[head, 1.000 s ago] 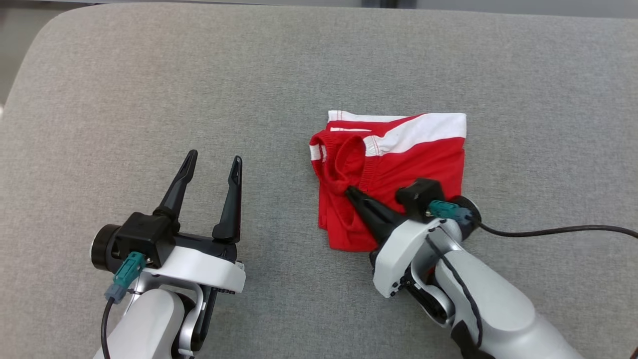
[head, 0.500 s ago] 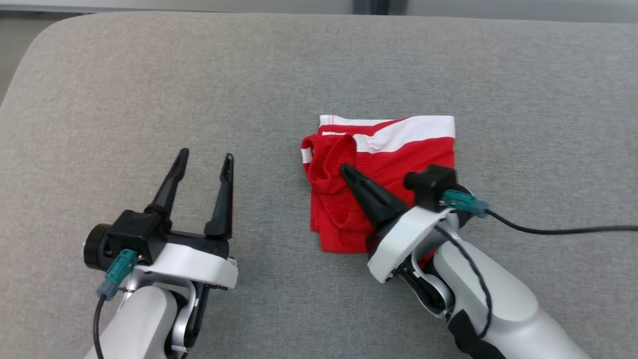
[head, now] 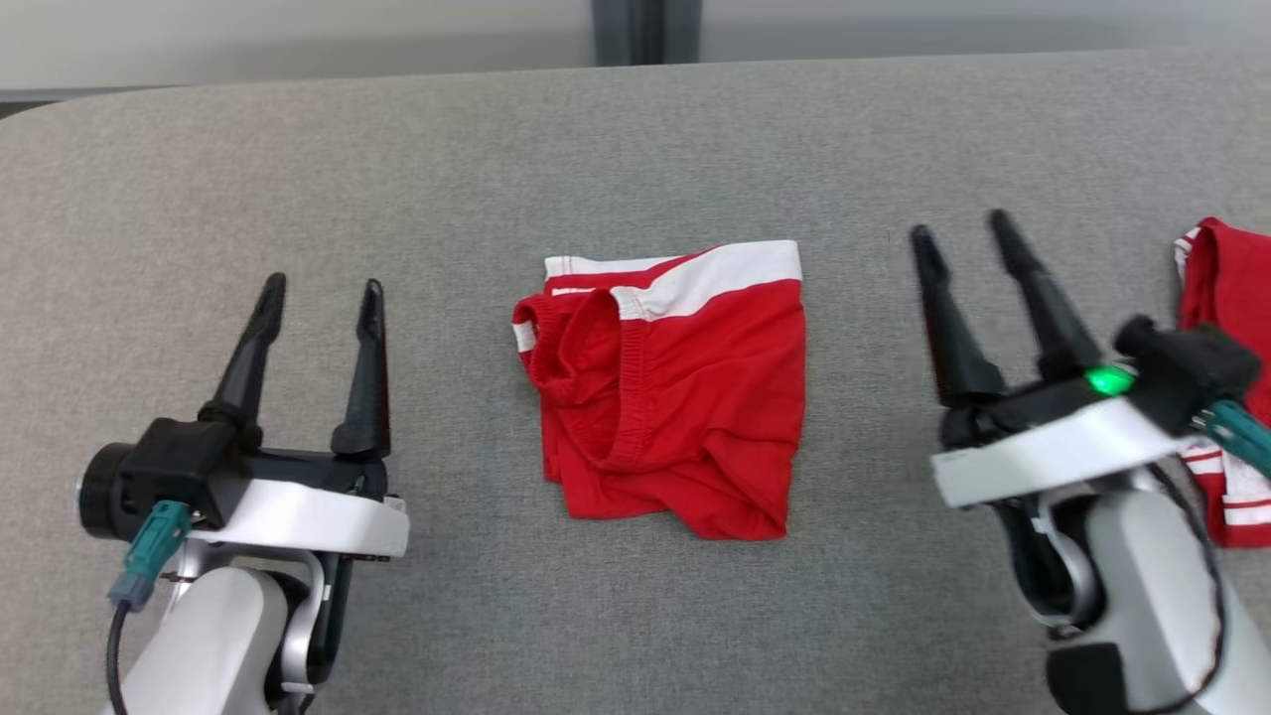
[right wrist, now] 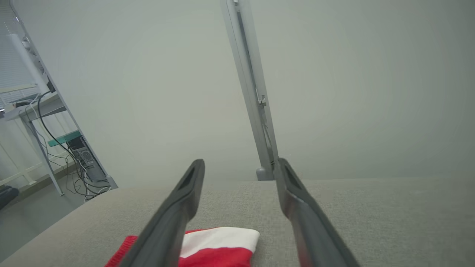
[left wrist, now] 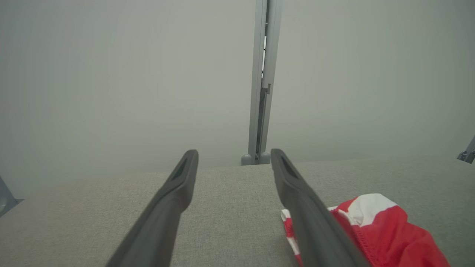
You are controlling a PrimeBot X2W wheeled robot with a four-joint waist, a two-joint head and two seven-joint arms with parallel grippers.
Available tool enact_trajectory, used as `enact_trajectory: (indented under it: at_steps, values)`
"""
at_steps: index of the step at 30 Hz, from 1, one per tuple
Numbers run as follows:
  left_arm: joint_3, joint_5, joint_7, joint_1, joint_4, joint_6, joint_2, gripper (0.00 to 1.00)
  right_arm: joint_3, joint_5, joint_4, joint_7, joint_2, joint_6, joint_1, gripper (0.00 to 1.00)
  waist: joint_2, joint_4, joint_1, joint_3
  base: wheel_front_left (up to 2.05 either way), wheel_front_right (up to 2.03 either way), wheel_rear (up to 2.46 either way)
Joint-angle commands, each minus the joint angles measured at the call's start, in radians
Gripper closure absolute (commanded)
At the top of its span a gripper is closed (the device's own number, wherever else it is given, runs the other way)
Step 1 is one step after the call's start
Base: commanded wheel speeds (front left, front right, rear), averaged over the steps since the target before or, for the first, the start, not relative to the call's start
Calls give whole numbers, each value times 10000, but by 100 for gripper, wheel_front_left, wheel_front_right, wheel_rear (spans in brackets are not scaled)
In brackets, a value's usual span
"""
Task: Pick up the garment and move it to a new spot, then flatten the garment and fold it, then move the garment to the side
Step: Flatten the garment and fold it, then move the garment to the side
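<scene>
Folding looks done or close to it: the garment [head: 695, 397], a red piece with a white waistband, lies as a compact, roughly square bundle in the middle of the grey padded surface [head: 298, 149]. Its waistband runs along the far edge, a leg opening curls on its left side, and a few wrinkles bunch at the near right corner. Neither arm touches it. The left gripper [head: 321, 288] hovers well to its left with its two dark fingers spread and nothing between them. The right gripper [head: 959, 226] stands off to its right, fingers likewise parted and empty, a green light glowing at its base. That symmetrical, hands-off stance probably means the arms are held clear so the head camera gets an unobstructed look at the bundle. Both wrist views agree, each looking low across the padding toward a pale wall and a grey post [left wrist: 261, 81], with the red-and-white cloth low in the frame near the fingers. A second red garment [head: 1226, 298] lies at the right edge of the surface, partly hidden behind the right wrist; I'd guess that marks the side where finished pieces go. If so, what is left is to carry the bundle there, and a pinch through all layers near one edge seems wise, since loose folds of soft knit could fall open when lifted.
</scene>
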Motion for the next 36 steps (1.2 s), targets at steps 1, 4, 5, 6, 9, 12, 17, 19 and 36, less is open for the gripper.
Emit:
enact_trajectory:
  at_steps: [1, 4, 5, 6, 9, 12, 17, 19, 36]
  values:
    - [115, 59, -33, 156, -108, 90, 152, 0, -467, -185, -413, 207, -13, 3, 408, 0, 0, -161, 0, -81, 0, 0, 0]
    - [313, 91, -43, 306, -224, 182, 331, 0, -1604, -885, -1316, 586, 87, 3, 1148, 0, 0, -339, 0, -177, 0, 0, 0]
    - [384, 123, -48, 352, -265, 215, 364, 0, -1828, -1000, -1508, 660, 104, 3, 1337, 0, 0, -366, 0, -195, 0, 0, 0]
    - [429, 127, -49, 391, -272, 238, 385, 0, -1974, -1130, -1640, 736, 130, 3, 1514, 0, 0, -397, 0, -219, 0, 0, 0]
    - [588, 197, -54, 505, -293, 228, 448, 0, -2318, -1485, -2013, 900, 176, 3, 2028, 0, 0, -460, 0, -327, 0, 0, 0]
    - [741, 183, -59, 646, -339, 87, 455, 0, -2403, -1740, -2244, 1038, 192, 3, 2493, 0, 0, -487, 0, -422, 0, 0, 0]
    - [920, 226, -57, 873, -383, -35, 483, 0, -2337, -1749, -2463, 1125, 214, 3, 2939, 0, 0, -505, 0, -505, 0, 0, 0]
    - [994, 248, -58, 951, -415, -90, 480, 0, -2327, -1705, -2510, 1164, 207, 3, 3043, 0, 0, -511, 0, -510, 0, 0, 0]
    - [859, 532, -59, 731, -760, -273, 248, 0, -2242, -1834, -2211, 1702, 219, 3, 2985, 0, 0, 411, 0, -341, 0, 0, 0]
